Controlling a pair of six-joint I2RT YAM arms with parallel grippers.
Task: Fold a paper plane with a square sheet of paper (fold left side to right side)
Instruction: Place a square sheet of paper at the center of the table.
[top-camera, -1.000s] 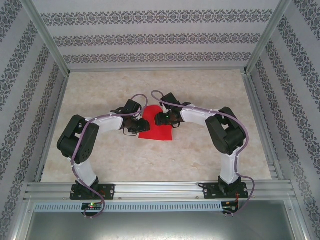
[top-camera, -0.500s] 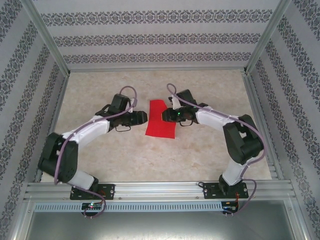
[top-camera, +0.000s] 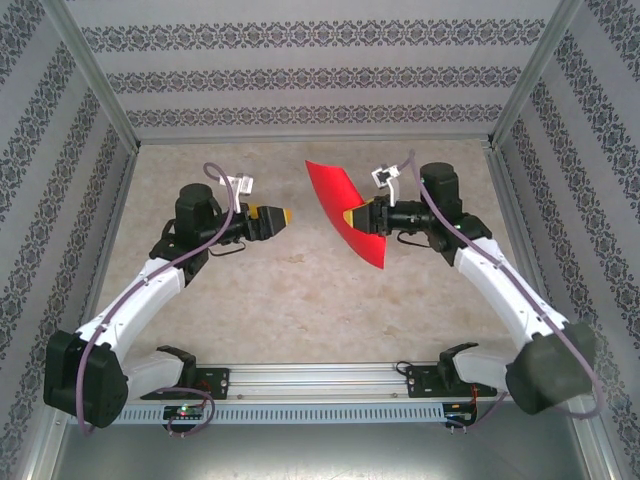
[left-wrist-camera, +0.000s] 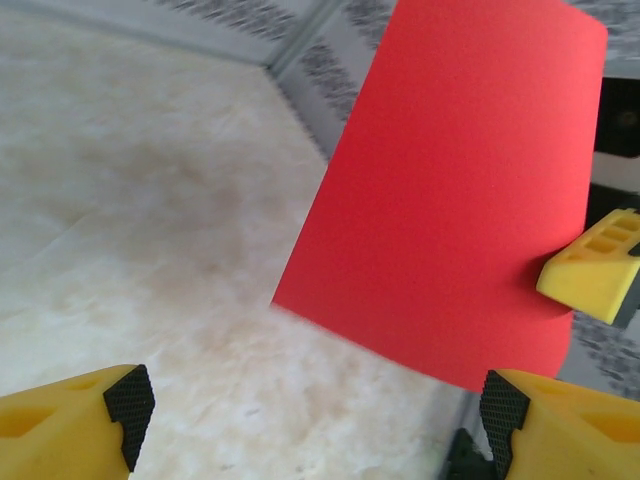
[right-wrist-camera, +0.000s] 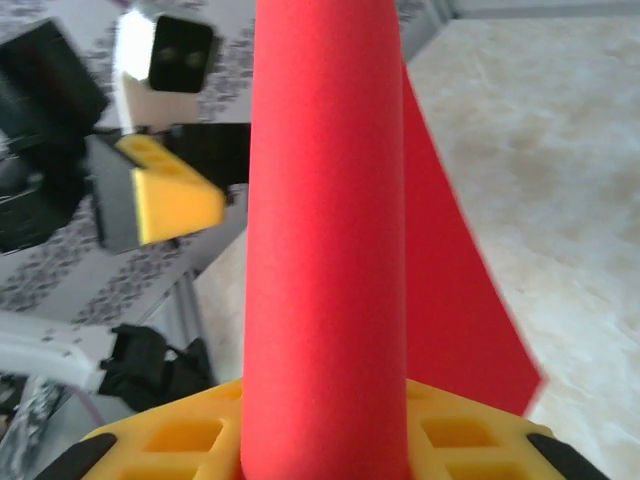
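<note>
Over marbled table (top-camera: 300, 300), my right gripper (top-camera: 360, 218) pinches the red sheet (top-camera: 335, 190) aloft; my left gripper (top-camera: 280, 216), jaws wide, hangs apart on its left.

Site was a lab-type robot cell: aluminium frame (top-camera: 94, 75), patterned wall panels (top-camera: 310, 75) stood at 9, 12 and 3 o'clock, marbled tabletop (top-camera: 300, 310), mounting rail (top-camera: 320, 378) at 6 o'clock.
</note>
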